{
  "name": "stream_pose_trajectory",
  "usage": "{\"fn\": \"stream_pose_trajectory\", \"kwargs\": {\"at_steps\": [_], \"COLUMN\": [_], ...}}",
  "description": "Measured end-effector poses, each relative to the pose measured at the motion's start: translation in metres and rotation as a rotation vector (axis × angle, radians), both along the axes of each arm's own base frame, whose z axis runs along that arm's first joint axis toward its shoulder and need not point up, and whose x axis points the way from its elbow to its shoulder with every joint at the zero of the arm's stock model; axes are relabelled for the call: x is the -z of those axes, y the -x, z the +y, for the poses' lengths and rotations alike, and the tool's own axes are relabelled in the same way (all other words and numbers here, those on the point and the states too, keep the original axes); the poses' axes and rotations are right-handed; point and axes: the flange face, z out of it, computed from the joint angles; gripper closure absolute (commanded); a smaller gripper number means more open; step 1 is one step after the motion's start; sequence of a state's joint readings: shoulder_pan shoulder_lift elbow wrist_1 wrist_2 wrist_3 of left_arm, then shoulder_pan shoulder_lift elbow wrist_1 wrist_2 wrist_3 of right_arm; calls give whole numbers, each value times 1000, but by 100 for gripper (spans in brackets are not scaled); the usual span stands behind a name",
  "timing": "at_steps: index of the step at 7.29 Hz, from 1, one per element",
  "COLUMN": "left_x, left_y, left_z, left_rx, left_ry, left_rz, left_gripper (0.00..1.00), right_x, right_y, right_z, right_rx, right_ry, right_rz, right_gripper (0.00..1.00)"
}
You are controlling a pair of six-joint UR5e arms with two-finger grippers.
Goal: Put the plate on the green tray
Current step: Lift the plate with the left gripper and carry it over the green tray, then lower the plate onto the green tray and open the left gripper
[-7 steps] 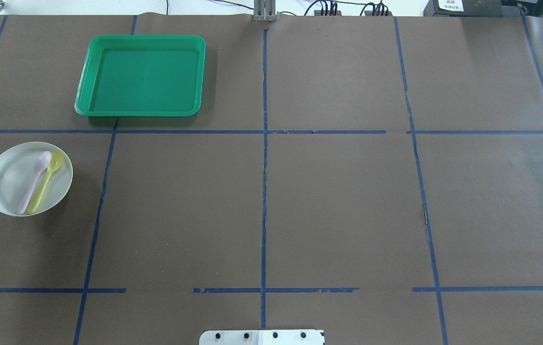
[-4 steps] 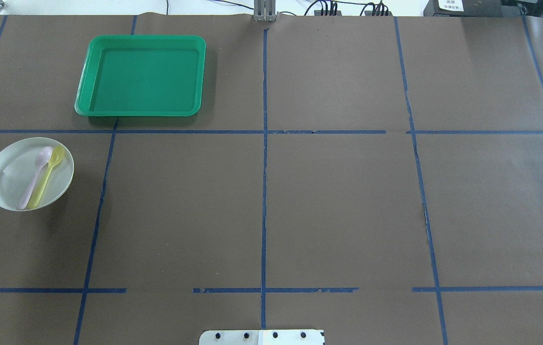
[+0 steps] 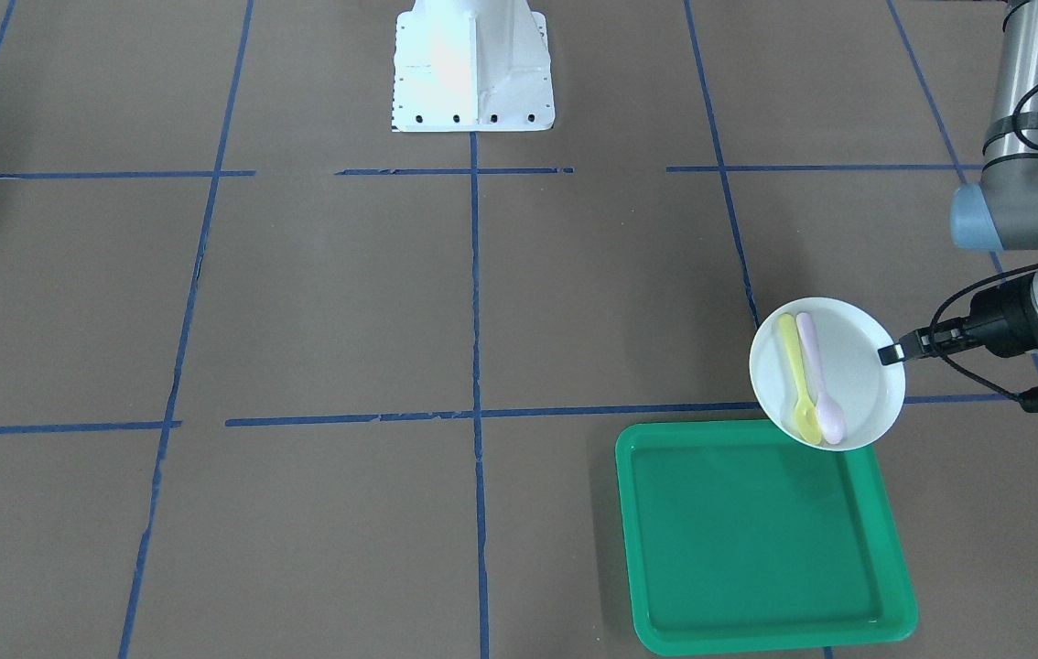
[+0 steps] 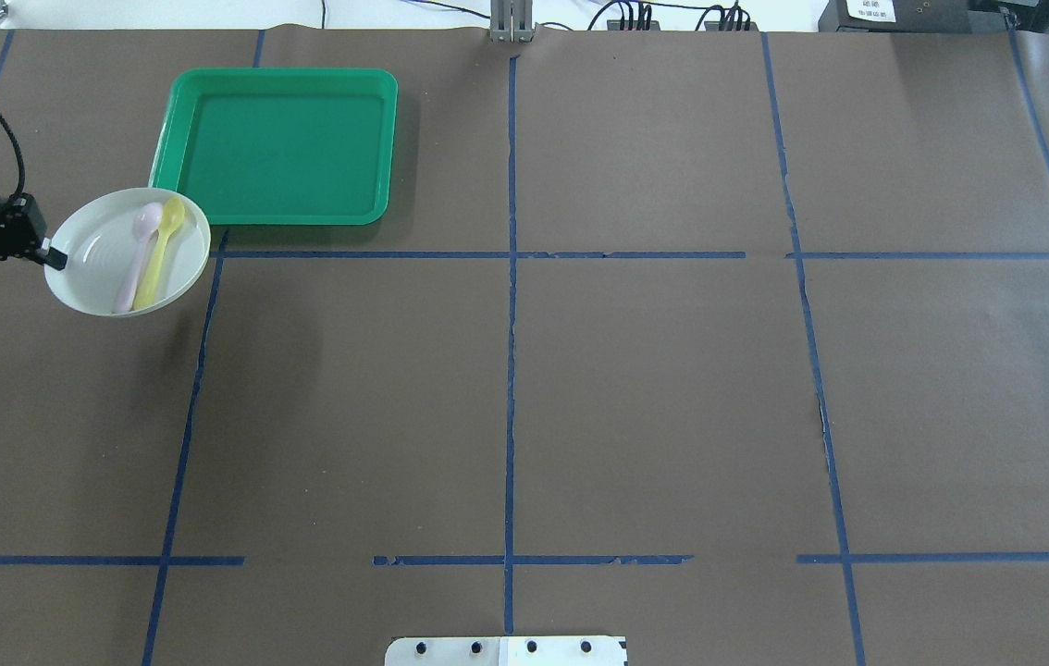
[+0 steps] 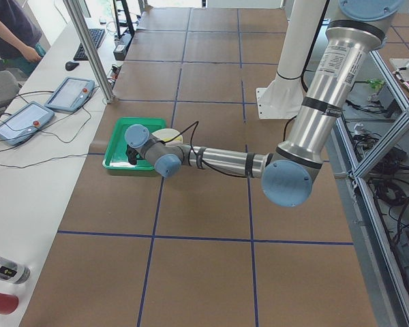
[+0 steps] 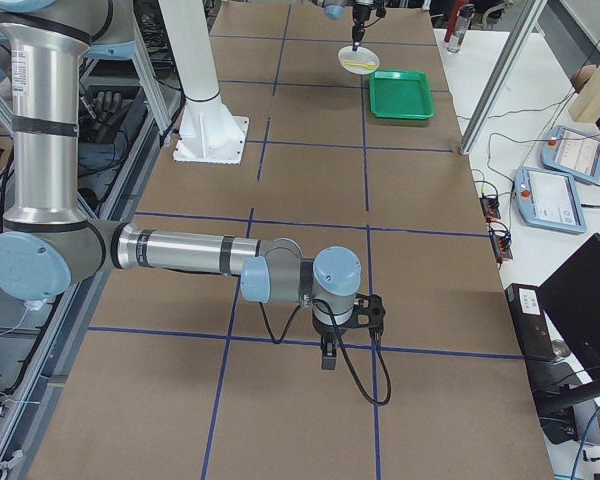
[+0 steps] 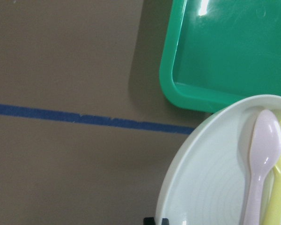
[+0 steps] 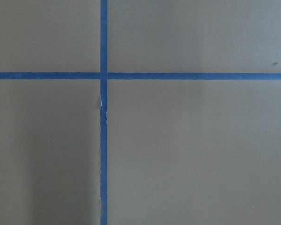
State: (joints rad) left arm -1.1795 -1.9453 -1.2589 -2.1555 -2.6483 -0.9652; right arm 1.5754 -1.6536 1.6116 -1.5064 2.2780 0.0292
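Note:
A white round plate (image 4: 88, 254) carries a pink spoon (image 4: 138, 242) and a yellow spoon (image 4: 161, 239). My left gripper (image 4: 55, 259) is shut on the plate's left rim and holds it above the table, its shadow lying below. The plate's far right edge overlaps the near left corner of the green tray (image 4: 275, 148). In the front-facing view the plate (image 3: 858, 366) hangs at the tray's (image 3: 748, 540) corner. The left wrist view shows the plate (image 7: 210, 178) and the tray corner (image 7: 234, 51). My right gripper (image 6: 327, 360) hangs low over the table; I cannot tell its state.
The table is brown paper with blue tape lines (image 4: 511, 370). The robot's white base (image 3: 473, 64) stands at the middle of the near edge. Tablets and cables (image 5: 27, 116) lie on the white bench past the far edge.
My left gripper has carried the plate with both spoons away from me and to the right, from the left edge up to the tray's near left corner.

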Motion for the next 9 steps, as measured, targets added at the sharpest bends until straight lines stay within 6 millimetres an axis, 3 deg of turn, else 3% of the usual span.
{"fn": "stream_pose_trajectory", "kwargs": {"at_steps": [2,4,7,9], "left_x": [16,27,24,18], "left_y": [-19,-55,-113,-128], "left_z": [-33,-51,-58,-55], "left_rx": [87,214,355,378], "left_ry": [17,40,115,130], "left_rz": [-10,-35,-46,-46], "left_gripper": [100,100,100,100], "right_x": [0,0,0,0], "right_y": [0,0,0,0], "right_z": [0,0,0,0], "right_rx": [0,0,0,0], "right_ry": [0,0,0,0], "right_rz": [0,0,0,0], "right_gripper": [0,0,0,0]}}
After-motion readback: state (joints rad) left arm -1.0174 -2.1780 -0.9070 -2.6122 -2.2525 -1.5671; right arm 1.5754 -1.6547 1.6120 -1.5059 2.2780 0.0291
